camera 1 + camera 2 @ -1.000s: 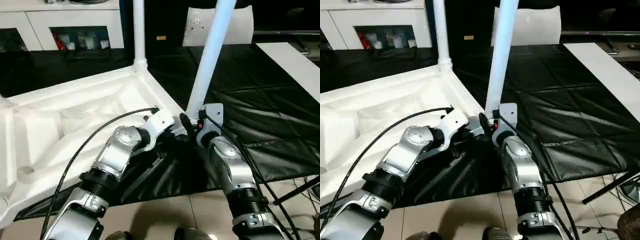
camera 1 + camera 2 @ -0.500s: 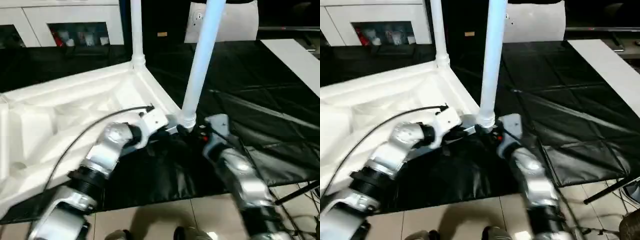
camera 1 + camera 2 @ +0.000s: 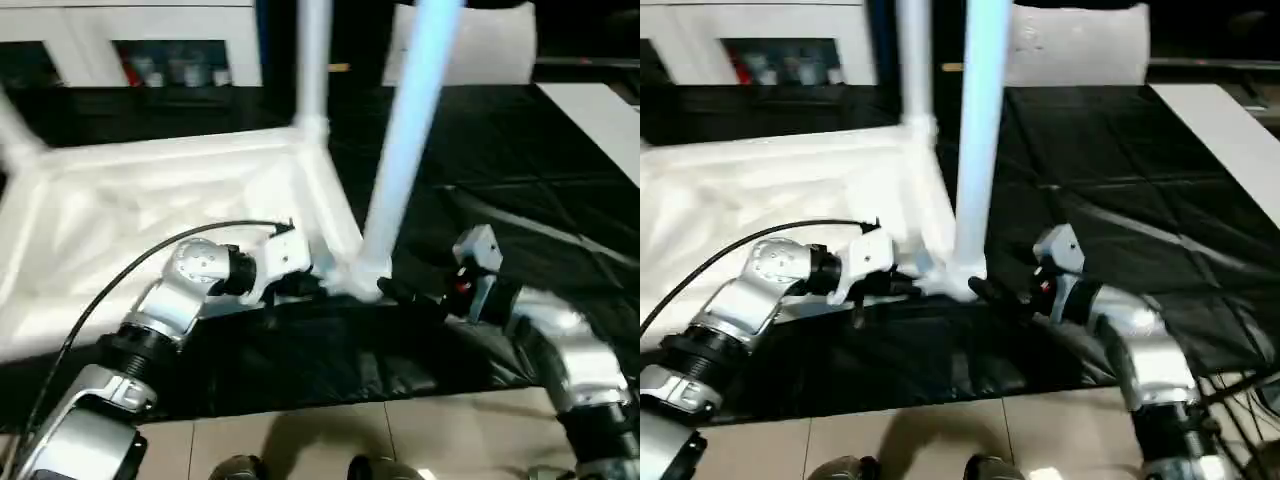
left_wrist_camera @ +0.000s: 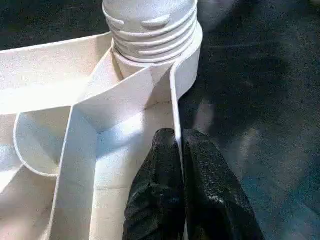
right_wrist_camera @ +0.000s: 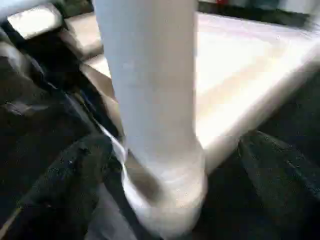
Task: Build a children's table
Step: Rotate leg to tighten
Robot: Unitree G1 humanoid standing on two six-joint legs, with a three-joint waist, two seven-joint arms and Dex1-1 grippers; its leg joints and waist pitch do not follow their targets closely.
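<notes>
Right now leg-fitting step: left gripper [image 4: 180, 150] pinches the tabletop [image 3: 150, 200] rim at lower centre; right gripper [image 5: 165, 165] gapes wide around the near leg [image 3: 405, 160], standing in its corner socket mid-frame. Far leg [image 3: 312, 70] upper centre. Next, likely regrip and twist to seat it.

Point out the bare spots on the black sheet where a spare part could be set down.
The black sheet lies bare to the right of the near leg, up to the flat white panel. It is crowded at that leg's base, where the left gripper pinches the tabletop's rim and the right gripper straddles the leg.
</notes>
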